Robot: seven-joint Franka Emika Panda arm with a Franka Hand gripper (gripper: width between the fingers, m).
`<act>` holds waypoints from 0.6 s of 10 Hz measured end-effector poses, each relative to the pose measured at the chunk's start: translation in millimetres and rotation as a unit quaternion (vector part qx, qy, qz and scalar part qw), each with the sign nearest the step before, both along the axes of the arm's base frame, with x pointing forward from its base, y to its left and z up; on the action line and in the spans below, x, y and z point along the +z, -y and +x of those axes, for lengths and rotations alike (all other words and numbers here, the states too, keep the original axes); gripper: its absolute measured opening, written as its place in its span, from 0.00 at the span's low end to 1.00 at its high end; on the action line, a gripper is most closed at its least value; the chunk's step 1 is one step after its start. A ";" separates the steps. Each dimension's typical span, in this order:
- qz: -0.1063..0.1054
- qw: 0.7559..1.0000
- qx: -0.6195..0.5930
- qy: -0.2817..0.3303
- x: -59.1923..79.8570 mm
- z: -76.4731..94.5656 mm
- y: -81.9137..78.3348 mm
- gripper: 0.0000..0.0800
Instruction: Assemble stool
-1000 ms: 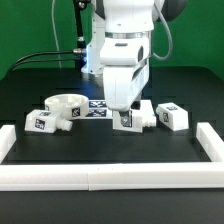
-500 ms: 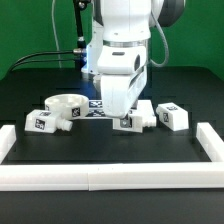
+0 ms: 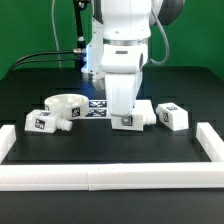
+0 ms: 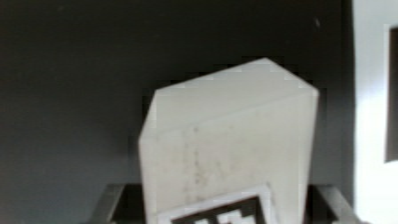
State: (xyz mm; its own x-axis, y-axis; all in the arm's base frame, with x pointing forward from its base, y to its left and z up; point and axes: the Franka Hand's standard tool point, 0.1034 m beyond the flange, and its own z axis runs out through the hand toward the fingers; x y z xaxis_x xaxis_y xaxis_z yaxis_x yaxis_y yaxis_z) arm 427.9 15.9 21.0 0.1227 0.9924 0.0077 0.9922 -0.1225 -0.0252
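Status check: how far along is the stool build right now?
Nothing looks joined yet: the round white plastic seat lies alone, no legs in it. In hand: the tool is down over the middle stubby white tagged leg; it grips the leg. Left: that leg, the white leg at the exterior view's left and the white leg at its right all need fitting.

white seat [image 3: 70, 102], stubby tagged legs [image 3: 172, 116]
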 end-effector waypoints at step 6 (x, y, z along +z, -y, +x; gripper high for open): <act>-0.006 0.962 0.272 -0.005 0.5 -3.6 26.9 0.40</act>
